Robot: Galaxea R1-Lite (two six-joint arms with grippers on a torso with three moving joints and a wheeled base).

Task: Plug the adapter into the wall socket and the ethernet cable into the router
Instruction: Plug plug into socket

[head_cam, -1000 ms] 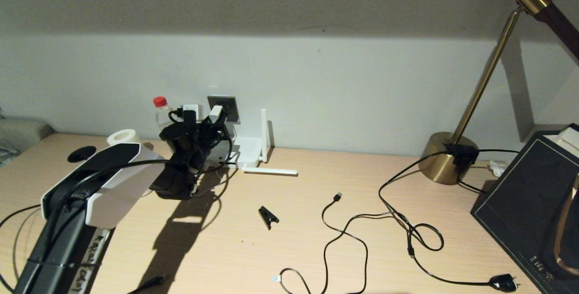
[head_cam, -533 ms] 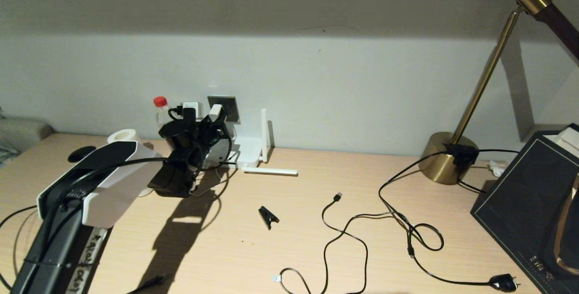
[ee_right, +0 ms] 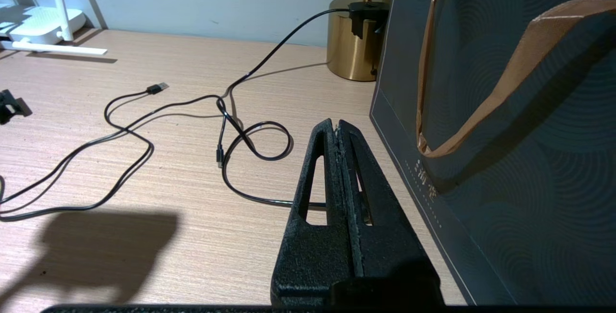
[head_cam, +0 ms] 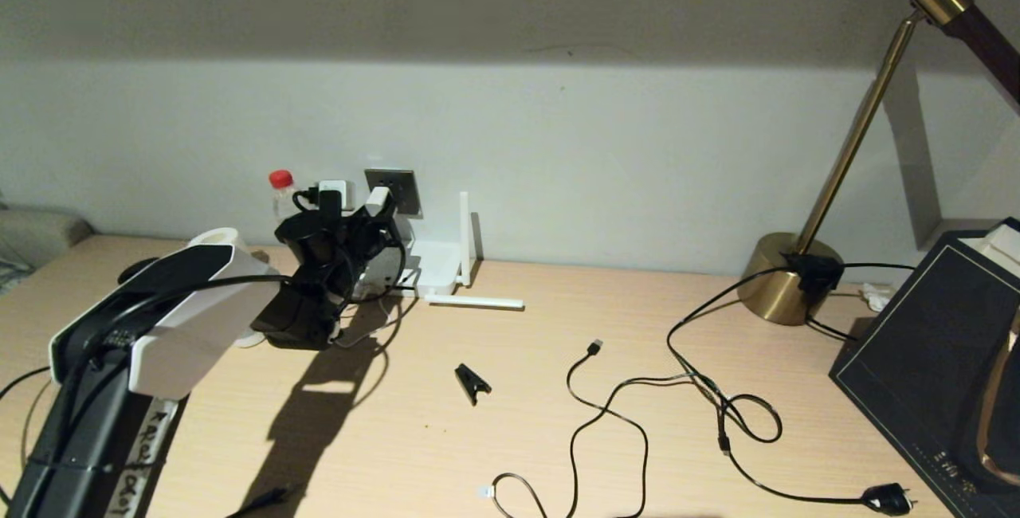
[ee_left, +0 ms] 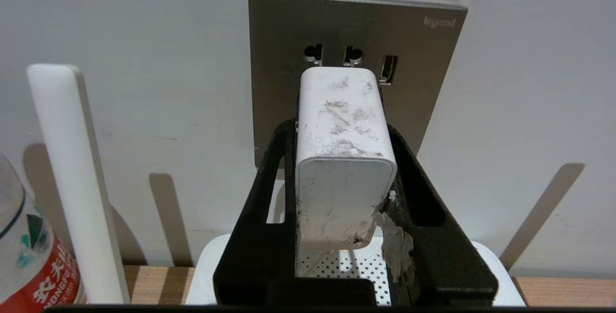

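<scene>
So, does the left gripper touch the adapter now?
Touching. In the left wrist view the left gripper is closed on the adapter, one black finger pressed against each side, no gap, just in front of the wall socket.

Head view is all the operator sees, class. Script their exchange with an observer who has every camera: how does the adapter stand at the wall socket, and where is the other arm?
Operator: Is the adapter gripped, and where is it aimed?
Observer: The left gripper is shut on the adapter; its front end meets the wall socket just below the upper pair of holes. The prongs are hidden.
Operator: And the right arm?
Observer: The right gripper is shut and empty, low over the table beside a dark bag.
</scene>
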